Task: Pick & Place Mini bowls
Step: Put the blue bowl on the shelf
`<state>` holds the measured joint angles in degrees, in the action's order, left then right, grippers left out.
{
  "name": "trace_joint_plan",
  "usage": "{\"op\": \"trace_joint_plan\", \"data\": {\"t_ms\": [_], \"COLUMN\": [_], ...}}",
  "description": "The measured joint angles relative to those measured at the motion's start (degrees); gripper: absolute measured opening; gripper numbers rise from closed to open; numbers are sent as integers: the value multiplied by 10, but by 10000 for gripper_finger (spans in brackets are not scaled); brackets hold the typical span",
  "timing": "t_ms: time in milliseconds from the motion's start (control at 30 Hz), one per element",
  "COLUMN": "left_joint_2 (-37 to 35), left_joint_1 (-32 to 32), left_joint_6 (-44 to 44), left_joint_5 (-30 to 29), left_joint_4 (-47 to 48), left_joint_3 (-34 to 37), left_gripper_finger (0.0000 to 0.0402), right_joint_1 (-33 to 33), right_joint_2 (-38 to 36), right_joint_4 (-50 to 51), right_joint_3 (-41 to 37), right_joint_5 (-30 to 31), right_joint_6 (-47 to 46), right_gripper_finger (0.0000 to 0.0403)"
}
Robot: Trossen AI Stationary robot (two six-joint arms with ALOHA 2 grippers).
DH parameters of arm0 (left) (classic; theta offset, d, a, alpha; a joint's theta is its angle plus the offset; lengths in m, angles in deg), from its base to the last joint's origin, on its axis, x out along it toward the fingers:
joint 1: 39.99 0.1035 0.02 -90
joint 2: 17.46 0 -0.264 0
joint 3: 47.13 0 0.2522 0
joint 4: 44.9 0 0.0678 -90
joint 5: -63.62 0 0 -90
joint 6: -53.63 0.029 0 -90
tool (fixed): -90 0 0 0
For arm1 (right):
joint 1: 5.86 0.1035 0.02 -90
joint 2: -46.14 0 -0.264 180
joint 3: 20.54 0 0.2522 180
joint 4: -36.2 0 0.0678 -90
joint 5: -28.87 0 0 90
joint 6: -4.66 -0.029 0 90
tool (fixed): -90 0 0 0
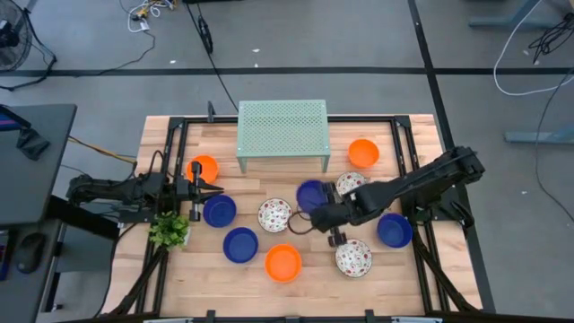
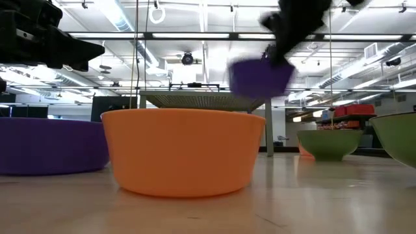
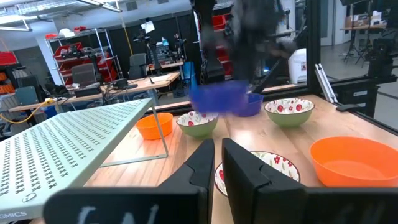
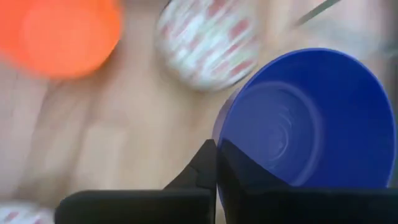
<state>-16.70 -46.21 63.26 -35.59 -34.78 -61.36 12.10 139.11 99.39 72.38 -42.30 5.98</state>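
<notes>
My right gripper is near the table's middle, shut on a dark blue mini bowl that hangs in the air in the low view. On the table sit other mini bowls: blue ones, orange ones, and floral ones. My left gripper waits shut at the table's left, beside the left orange bowl and touching nothing. My right gripper holds the dark blue bowl by its rim, with one finger inside the bowl and one outside. The bowl is lifted clear of the table and tilted, its opening turned toward the wrist camera.
A mint-green perforated stand stands at the table's far middle. A small green plant sits at the left edge. Bare wood lies along the near edge and between the stand and the left orange bowl.
</notes>
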Motion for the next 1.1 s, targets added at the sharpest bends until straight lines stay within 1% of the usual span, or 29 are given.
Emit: {"op": "trace_joint_plan", "data": {"t_ms": [100,300,333,400,500,633,700,800,1000,1100], "left_joint_2": [0,0,0,0,0,0,0,0,0,0], "left_joint_1": [0,0,0,0,0,0,0,0,0,0], "left_joint_6": [0,0,0,0,0,0,0,0,0,0], "left_joint_5": [0,0,0,0,0,0,0,0,0,0], "left_joint_4": [0,0,0,0,1,0,-3,-1,-1,-1], "left_joint_3": [0,0,0,0,0,0,0,0,0,0], "left_gripper_finger": [37,37,37,37,37,37,37,37,37,37], "right_joint_1": [-31,-142,-167,-217,-288,-359,-380,-399,-416,-420], "right_joint_2": [0,7,7,16,40,88,116,159,223,239], "right_joint_4": [17,-16,-21,-47,-45,-52,-53,-51,-48,-38], "right_joint_3": [81,203,214,231,249,269,276,291,328,340], "right_joint_5": [29,31,23,-14,-67,-118,-135,-140,-140,-140], "right_joint_6": [54,169,181,208,225,246,260,284,310,313], "right_gripper_finger": [4,4,4,4,4,4,4,4,4,4]}}
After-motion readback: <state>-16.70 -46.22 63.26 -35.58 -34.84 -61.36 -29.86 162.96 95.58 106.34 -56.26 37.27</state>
